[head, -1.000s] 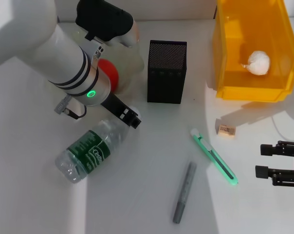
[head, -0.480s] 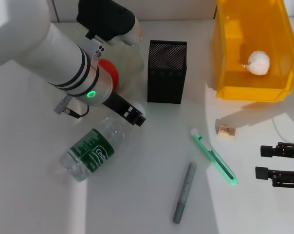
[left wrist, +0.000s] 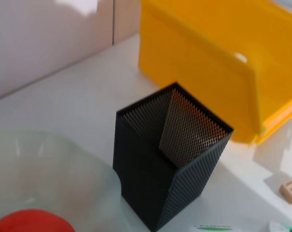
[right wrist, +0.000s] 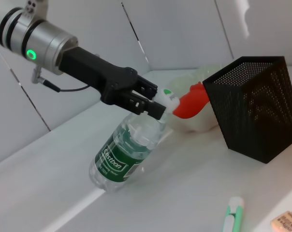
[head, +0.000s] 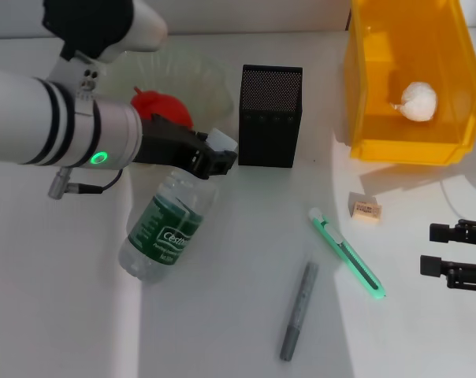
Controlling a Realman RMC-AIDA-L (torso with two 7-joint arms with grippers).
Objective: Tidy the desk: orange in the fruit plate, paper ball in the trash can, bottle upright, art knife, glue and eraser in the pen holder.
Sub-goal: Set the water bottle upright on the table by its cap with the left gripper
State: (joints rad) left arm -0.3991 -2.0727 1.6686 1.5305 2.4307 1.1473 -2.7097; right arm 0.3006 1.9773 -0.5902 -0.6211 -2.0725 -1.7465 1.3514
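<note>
Gripping the bottle (head: 172,228) at its white cap, the left gripper (head: 216,157) holds it tilted, cap end raised and base resting on the table (head: 238,315), just in front of the fruit plate (head: 202,79). The orange (head: 161,108) lies in that plate. Beside it stands the pen holder (head: 270,115), whose inside, as far as the left wrist view reaches, shows only mesh. A paper ball (head: 418,101) rests inside the trash can (head: 403,150). The eraser (head: 367,210), the green art knife (head: 347,253) and a grey stick, probably the glue (head: 298,311), lie apart on the table. The right gripper (head: 459,256) sits parked near the table's right edge, fingers spread.
</note>
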